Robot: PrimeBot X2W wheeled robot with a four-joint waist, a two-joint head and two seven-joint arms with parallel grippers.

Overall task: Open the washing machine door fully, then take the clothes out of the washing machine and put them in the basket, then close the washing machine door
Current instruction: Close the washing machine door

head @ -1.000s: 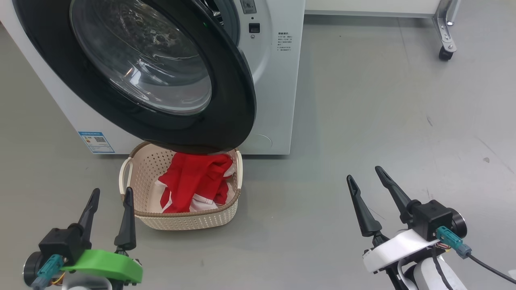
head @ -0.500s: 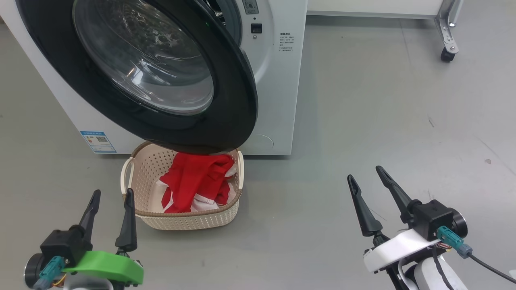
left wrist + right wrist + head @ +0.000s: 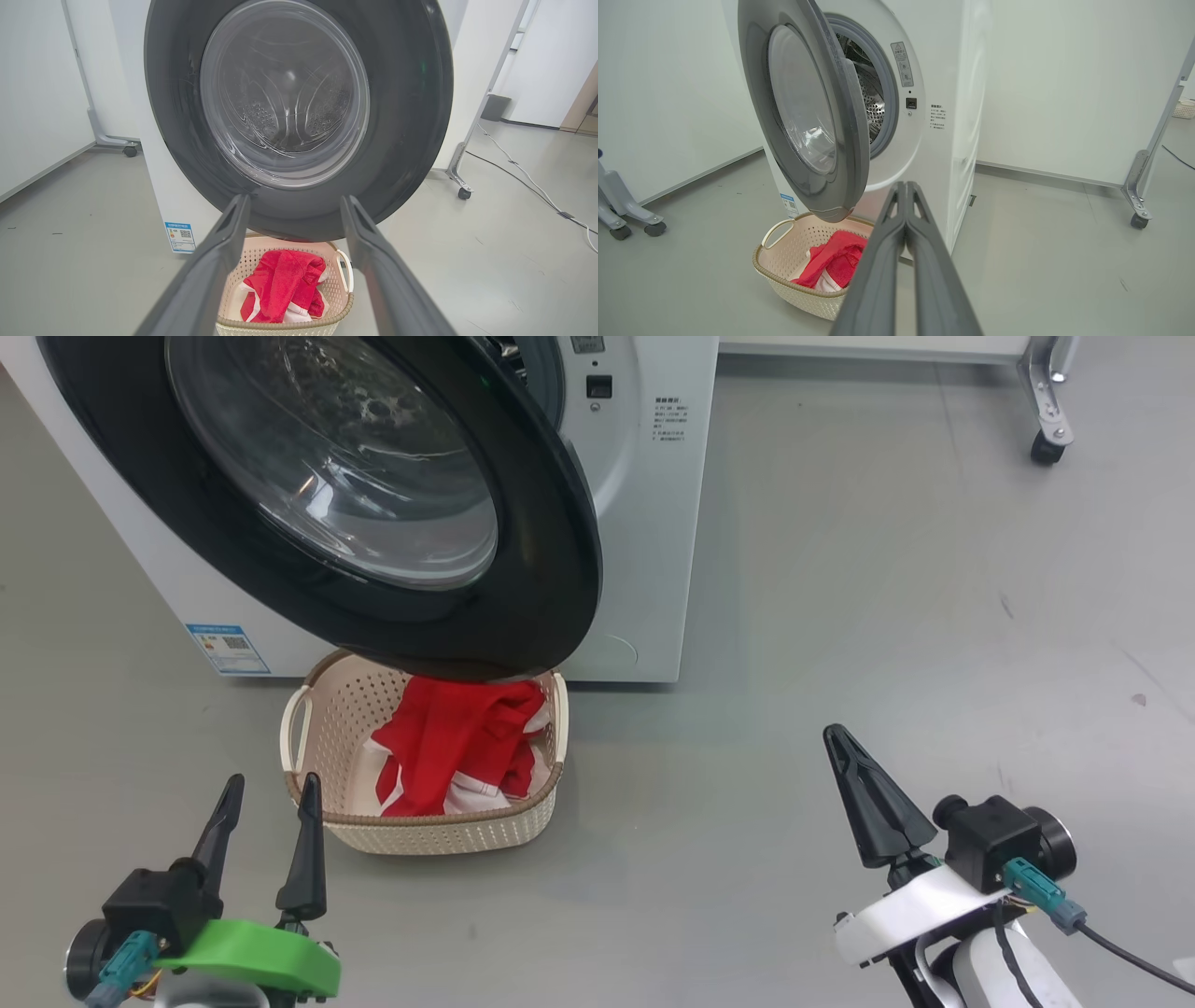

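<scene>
Since the red clothes (image 3: 457,747) lie heaped in the basket (image 3: 439,835) on the floor (image 3: 840,569) at the foot of the washing machine (image 3: 644,523), and what I can see of the drum (image 3: 876,109) looks bare, I'd say the unloading is done and only closing the door (image 3: 345,495) is left. That door stands part-way swung out, hung from the robot's left side, its lower edge just over the back of the basket. The next move, to my eye, calls for a blunt push on the black rim (image 3: 560,579) near its free edge, carried through until it clicks home without catching the basket below. The right fingers (image 3: 868,803) are pressed flat together with nothing between them, low and well off to the right, pointing toward the machine. The left fingers (image 3: 303,849) stand spread wide and empty, low near the basket's front left corner, aimed up at the door
</scene>
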